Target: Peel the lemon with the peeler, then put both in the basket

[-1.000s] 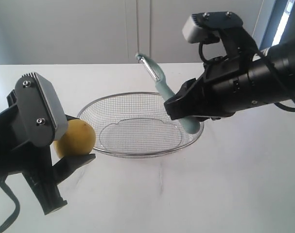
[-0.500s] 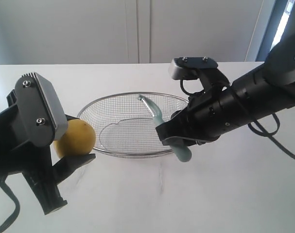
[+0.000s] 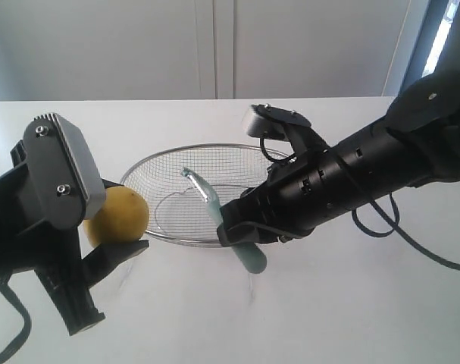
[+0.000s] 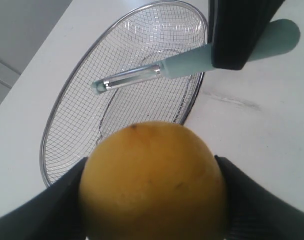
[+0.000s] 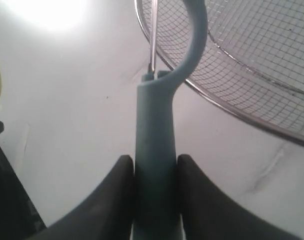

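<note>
A yellow lemon (image 3: 117, 216) with matt, finely dimpled skin. The basket (image 3: 163, 168) is shiny silver wire mesh with a polished steel rim; the peeler (image 3: 251, 258) has a smooth pale teal handle, probably plastic, and a bright metal blade. The white desk (image 3: 351, 303) looks smooth, faintly grey-veined and slightly glossy.

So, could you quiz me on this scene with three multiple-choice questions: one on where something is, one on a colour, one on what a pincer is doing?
1. Where is the lemon?
A) in the left pincer, outside the basket
B) inside the basket
C) hidden from every view

2. What colour is the handle of the peeler?
A) red
B) black
C) pale teal

3. What is the right pincer doing?
A) open, holding nothing
B) shut on the peeler's handle
C) gripping the basket's rim

Answers:
1 A: its fingers clasp the lemon beside the rim.
2 C: the handle looks pale teal in every view.
3 B: both fingers press the handle's sides.
</note>
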You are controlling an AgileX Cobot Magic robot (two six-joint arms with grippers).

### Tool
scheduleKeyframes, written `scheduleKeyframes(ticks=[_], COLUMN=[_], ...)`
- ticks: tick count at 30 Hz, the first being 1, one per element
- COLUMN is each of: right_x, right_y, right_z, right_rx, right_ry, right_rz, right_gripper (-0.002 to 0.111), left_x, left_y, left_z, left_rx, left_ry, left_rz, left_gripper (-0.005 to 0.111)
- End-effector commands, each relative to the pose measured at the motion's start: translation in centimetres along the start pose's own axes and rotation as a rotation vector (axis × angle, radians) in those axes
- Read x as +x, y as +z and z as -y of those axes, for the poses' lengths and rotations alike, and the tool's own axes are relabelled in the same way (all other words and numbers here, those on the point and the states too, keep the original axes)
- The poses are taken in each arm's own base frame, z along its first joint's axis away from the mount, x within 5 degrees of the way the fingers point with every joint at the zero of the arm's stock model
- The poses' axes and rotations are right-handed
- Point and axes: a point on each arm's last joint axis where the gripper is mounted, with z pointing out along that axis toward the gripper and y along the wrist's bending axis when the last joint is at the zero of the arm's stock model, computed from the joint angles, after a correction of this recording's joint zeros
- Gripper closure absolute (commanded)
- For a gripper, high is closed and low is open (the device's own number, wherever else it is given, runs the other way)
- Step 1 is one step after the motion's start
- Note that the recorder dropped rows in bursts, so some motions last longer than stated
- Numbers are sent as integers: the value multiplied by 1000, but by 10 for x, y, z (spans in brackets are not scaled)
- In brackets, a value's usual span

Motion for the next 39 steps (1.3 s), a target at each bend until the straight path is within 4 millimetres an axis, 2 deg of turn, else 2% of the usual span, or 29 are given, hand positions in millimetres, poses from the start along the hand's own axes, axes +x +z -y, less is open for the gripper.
scheduleKeyframes(ticks=[1,7,18,39], right_x=[7,13,8,3], right_y=[17,28,21,9], right_z=[-16,-36,-44,-45], right_rx=[-52,-116,-165,-111], right_ry=[-39,-70,-77,-137], right_rz=[-58,-94,-95,-38], right_gripper=[108,108,108,108], left_x=[-1,-1,-1,-1], left_y=[-1,-1,-1,-1], left_z=[0,0,0,0], left_rx=[-4,-4,-2,-2], left_ry=[-18,-18,-17,-17], left_rz=[14,14,15,15], left_gripper=[107,107,107,107])
